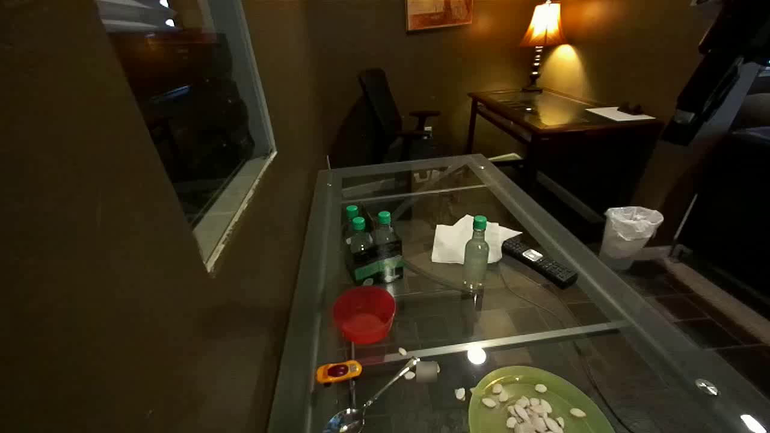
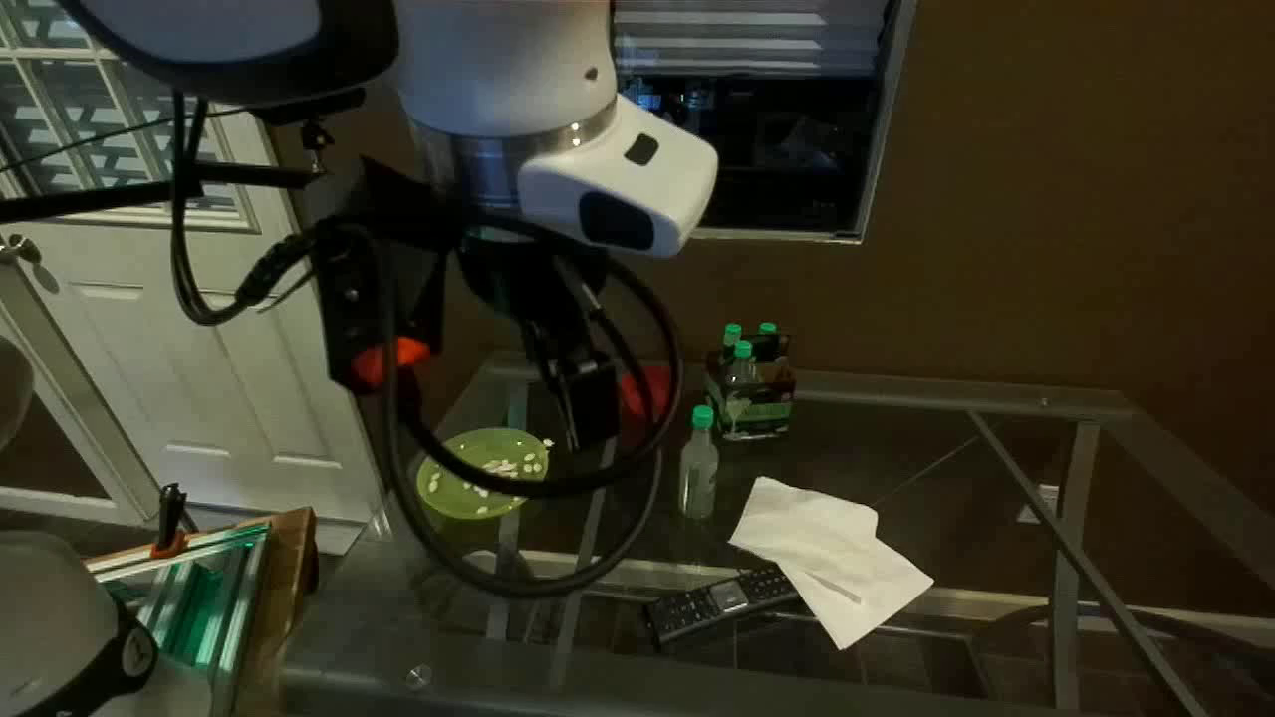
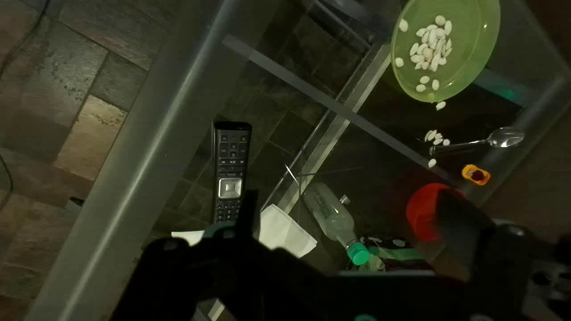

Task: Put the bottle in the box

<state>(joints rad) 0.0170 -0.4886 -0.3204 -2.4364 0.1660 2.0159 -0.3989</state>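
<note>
The bottle, slim and clear with a green cap, stands upright on the glass table in both exterior views (image 1: 476, 258) (image 2: 699, 473). It also shows in the wrist view (image 3: 329, 209). The box, a dark low carton with a green band, stands near the wall in both exterior views (image 1: 380, 269) (image 2: 759, 416) and holds three green-capped bottles. In the wrist view the box (image 3: 403, 255) is partly hidden by the gripper. My gripper (image 3: 350, 200) is open and empty, its fingers wide apart above the table. In an exterior view the gripper (image 2: 590, 413) hangs plate-side of the bottle, apart from it.
A red cup (image 1: 364, 316) stands close to the box. White paper (image 1: 451, 243) and a black remote (image 1: 540, 264) lie near the bottle. A green plate (image 1: 562, 388) with white pieces, a spoon (image 1: 388, 385) and a yellow item (image 1: 338, 371) lie farther along. A wall borders the table.
</note>
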